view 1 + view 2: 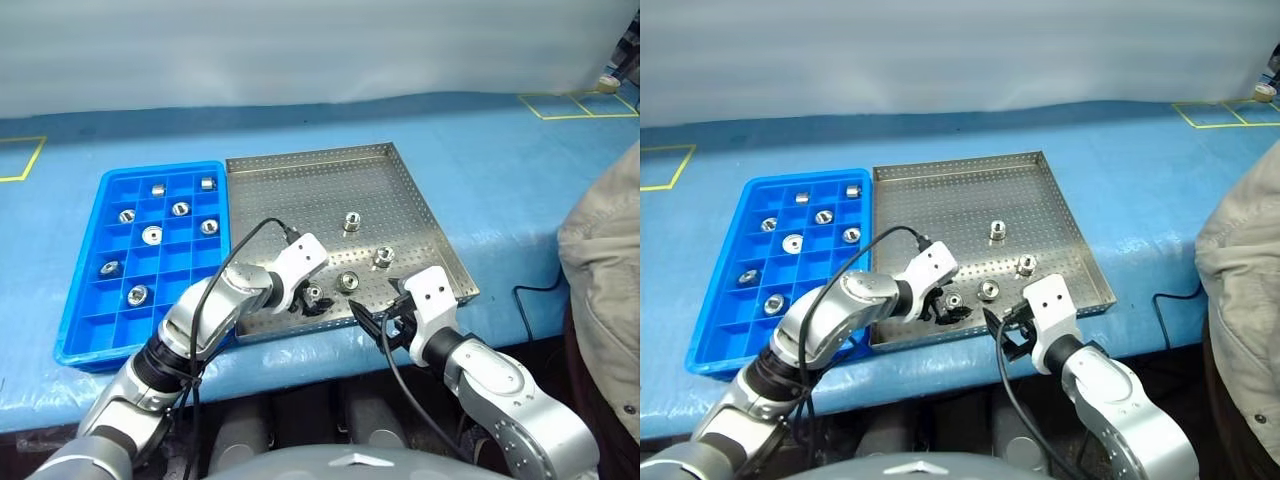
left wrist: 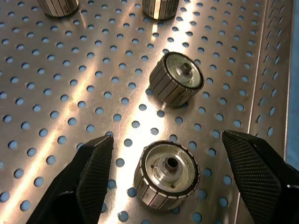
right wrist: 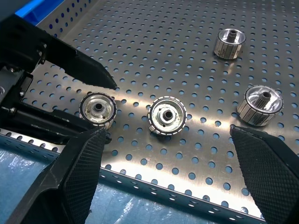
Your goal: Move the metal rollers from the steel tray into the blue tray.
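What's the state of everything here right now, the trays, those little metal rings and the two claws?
Steel tray: four metal rollers left on it.
Blue tray: eight rollers in separate compartments.
Left gripper: open, straddling the nearest roller.
Right gripper: open, holding nothing.

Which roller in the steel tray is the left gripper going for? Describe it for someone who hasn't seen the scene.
On the steel tray, look along the near rim, where two metal rollers lie side by side. It is the roller nearer the blue tray, the one between the open fingers of the left gripper.
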You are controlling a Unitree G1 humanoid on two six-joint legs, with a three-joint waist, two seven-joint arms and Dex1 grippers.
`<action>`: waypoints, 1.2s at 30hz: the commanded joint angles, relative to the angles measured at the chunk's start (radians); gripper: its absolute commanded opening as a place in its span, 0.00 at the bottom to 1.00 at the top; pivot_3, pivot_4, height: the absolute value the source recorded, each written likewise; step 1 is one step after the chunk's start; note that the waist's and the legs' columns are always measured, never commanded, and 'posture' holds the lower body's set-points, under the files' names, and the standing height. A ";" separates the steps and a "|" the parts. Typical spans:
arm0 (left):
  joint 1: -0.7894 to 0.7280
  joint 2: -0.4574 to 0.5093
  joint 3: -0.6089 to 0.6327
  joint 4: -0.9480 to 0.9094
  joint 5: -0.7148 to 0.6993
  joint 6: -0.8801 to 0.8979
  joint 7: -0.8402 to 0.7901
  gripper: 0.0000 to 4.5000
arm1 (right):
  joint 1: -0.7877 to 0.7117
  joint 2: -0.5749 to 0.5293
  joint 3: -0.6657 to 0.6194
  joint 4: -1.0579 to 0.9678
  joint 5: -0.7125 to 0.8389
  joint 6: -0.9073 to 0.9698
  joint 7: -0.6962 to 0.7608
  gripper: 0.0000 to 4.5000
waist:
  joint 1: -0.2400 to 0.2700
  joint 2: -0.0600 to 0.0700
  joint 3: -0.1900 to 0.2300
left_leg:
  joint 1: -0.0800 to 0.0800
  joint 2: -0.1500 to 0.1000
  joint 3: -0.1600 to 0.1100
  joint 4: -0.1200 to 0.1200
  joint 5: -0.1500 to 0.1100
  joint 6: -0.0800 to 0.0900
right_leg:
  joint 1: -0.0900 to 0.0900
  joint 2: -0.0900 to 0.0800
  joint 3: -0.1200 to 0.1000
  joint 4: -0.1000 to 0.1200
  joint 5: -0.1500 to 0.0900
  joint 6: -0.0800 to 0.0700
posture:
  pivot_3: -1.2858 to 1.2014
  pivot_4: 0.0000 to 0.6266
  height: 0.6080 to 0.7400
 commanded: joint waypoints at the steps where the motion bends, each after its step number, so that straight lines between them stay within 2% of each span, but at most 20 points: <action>1: -0.009 0.024 -0.033 0.007 0.020 -0.011 -0.002 0.89 | -0.022 0.005 0.004 -0.023 -0.002 -0.021 -0.004 1.00 | -0.001 0.000 0.000 | 0.000 0.000 0.000 0.000 0.000 0.000 | 0.000 0.000 0.000 0.000 0.000 0.000 | 0.42 0.24 1.00; 2: -0.006 0.029 -0.036 0.010 0.023 -0.011 0.002 0.89 | -0.028 0.006 0.004 -0.019 -0.002 -0.022 -0.004 1.00 | -0.001 0.000 0.000 | 0.000 0.000 0.000 0.000 0.000 0.000 | 0.000 0.000 0.000 0.000 0.000 0.000 | 0.42 0.24 1.00; 4: 0.000 0.025 -0.029 0.013 0.023 -0.018 0.011 0.81 | -0.040 0.008 0.006 -0.014 0.000 -0.022 -0.003 1.00 | -0.002 0.000 0.000 | 0.000 0.000 0.000 0.000 0.000 0.000 | 0.000 -0.001 0.000 0.000 0.000 0.000 | 0.43 0.24 1.00; 6: 0.008 0.012 -0.006 0.007 0.021 -0.031 0.021 0.70 | -0.048 0.006 0.009 -0.010 0.001 -0.021 0.000 1.00 | -0.002 0.000 0.000 | 0.000 0.000 0.000 0.000 0.000 0.000 | 0.000 -0.001 0.000 0.000 0.000 0.000 | 0.43 0.24 1.00; 10: 0.032 -0.066 0.130 -0.027 0.000 -0.034 0.076 0.39 | -0.073 -0.002 0.021 0.005 0.006 -0.017 0.015 1.00 | 0.006 0.000 0.000 | 0.000 0.000 0.000 0.000 0.000 0.000 | 0.000 -0.001 0.000 0.000 0.000 0.000 | 0.44 0.24 1.00; 11: 0.039 -0.086 0.166 -0.038 -0.001 -0.030 0.095 0.37 | -0.085 -0.004 0.026 0.010 0.008 -0.016 0.021 1.00 | 0.008 0.000 0.000 | 0.000 0.000 0.000 0.000 0.000 0.000 | 0.000 -0.001 0.000 0.000 0.000 0.000 | 0.45 0.24 1.00; 13: 0.053 -0.129 0.237 -0.055 0.000 -0.027 0.141 0.37 | -0.110 -0.008 0.035 0.022 0.012 -0.014 0.035 1.00 | 0.013 0.000 0.000 | 0.000 0.000 0.000 0.000 0.000 0.000 | 0.000 -0.001 0.000 0.000 0.000 0.001 | 0.46 0.24 1.00; 18: 0.105 -0.311 0.498 -0.128 0.088 -0.094 0.423 0.37 | -0.213 -0.023 0.084 0.079 0.020 -0.018 0.093 1.00 | 0.028 -0.001 0.000 | 0.000 0.000 0.000 0.000 0.000 0.000 | 0.001 0.000 0.000 0.000 0.001 0.001 | 0.49 0.24 1.00; 20: 0.146 -0.350 0.553 -0.172 0.139 -0.116 0.514 0.37 | -0.259 -0.019 0.105 0.107 0.029 -0.023 0.121 1.00 | 0.034 -0.001 0.001 | 0.000 0.000 0.000 0.000 0.000 0.000 | 0.001 0.000 0.000 0.000 0.001 0.002 | 0.51 0.24 1.00; 28: 0.376 -0.439 0.549 -0.344 0.349 -0.202 0.781 0.37 | -0.426 -0.026 0.209 0.241 0.042 -0.072 0.261 1.00 | 0.112 -0.003 0.001 | -0.001 -0.002 -0.001 0.000 0.000 0.000 | 0.002 -0.001 0.000 -0.001 0.002 0.001 | 0.58 0.24 1.00; 30: 0.426 -0.487 0.548 -0.385 0.400 -0.211 0.849 0.37 | -0.466 -0.016 0.235 0.282 0.044 -0.101 0.302 1.00 | 0.129 -0.003 0.002 | -0.001 -0.002 -0.001 0.000 0.000 0.001 | 0.002 -0.001 -0.001 -0.002 0.002 0.002 | 0.59 0.24 1.00; 36: 0.519 -0.550 0.552 -0.433 0.494 -0.227 0.940 0.37 | -0.527 0.007 0.300 0.370 0.029 -0.170 0.380 1.00 | 0.159 -0.003 0.002 | -0.001 -0.001 -0.002 0.001 0.000 0.001 | 0.003 -0.002 -0.003 -0.002 0.002 0.002 | 0.61 0.24 1.00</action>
